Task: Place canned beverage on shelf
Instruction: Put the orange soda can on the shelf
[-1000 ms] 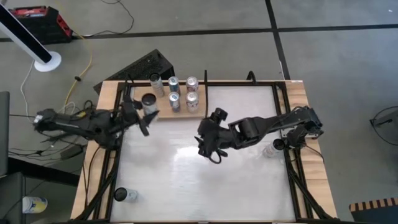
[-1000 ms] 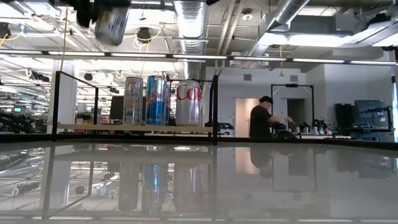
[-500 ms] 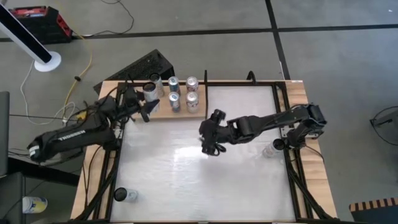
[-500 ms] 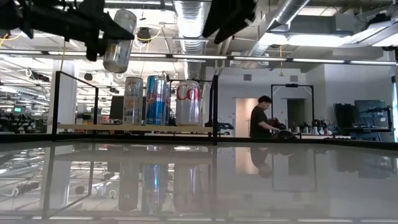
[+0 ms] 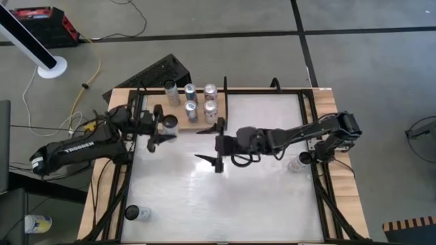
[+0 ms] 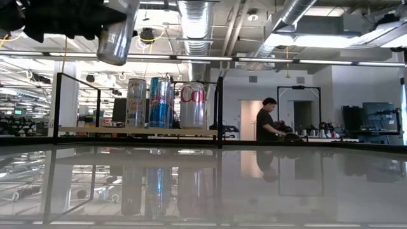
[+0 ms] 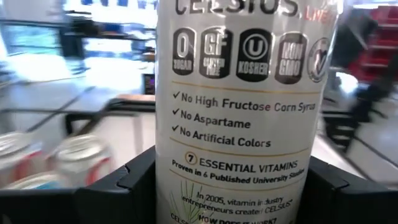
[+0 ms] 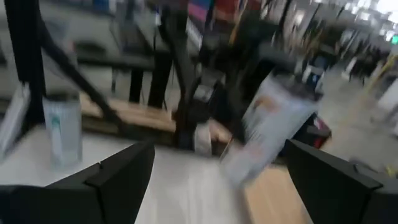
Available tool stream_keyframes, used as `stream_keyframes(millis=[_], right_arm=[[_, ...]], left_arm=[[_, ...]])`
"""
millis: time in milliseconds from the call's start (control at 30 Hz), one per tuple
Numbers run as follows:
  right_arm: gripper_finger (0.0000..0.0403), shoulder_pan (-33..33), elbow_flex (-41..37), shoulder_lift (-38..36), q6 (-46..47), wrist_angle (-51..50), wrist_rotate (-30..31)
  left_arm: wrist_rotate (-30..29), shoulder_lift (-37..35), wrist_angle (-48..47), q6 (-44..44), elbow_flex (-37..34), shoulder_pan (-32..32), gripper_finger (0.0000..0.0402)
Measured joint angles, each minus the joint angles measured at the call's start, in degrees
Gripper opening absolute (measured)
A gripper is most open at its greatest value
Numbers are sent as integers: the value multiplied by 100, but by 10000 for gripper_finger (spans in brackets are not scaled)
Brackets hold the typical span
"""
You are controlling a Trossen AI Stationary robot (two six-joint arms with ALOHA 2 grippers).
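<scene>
A dark robot hand [image 6: 76, 16] at the upper left held a tilted silver beverage can [image 6: 117, 35] in the air. Below it, five upright cans [image 6: 164, 103] stood on the black-railed wooden shelf [image 6: 137, 130], mirrored in the glossy white tabletop [image 6: 254, 184]. A person [image 6: 266, 121] stood far behind.

The white can [image 7: 242, 106] with black lettering and round black badges sits between black fingers [image 7: 127, 190], the shelf [image 5: 178, 117] is light-brown wood grain with black rails, the surface [image 5: 225, 184] is glossy white, and one far can [image 6: 193, 105] shows red script.
</scene>
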Motion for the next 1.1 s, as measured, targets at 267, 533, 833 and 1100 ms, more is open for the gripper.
stream_keyframes(millis=[267,533,833,1100], right_arm=[[380,-575,-8,216,674,877,-1307],[380,-526,111,882,645,1780,-1494],[380,-499,415,1148,645,1778,-1493],[377,-421,420,1148,629,1607,-1491]], left_arm=[[-130,119,102,87,0,-1052,234],[-1183,653,708,535,2,-2350,234],[-1781,1420,1392,698,9,-2681,234],[-1770,1997,2007,601,7,-2686,234]])
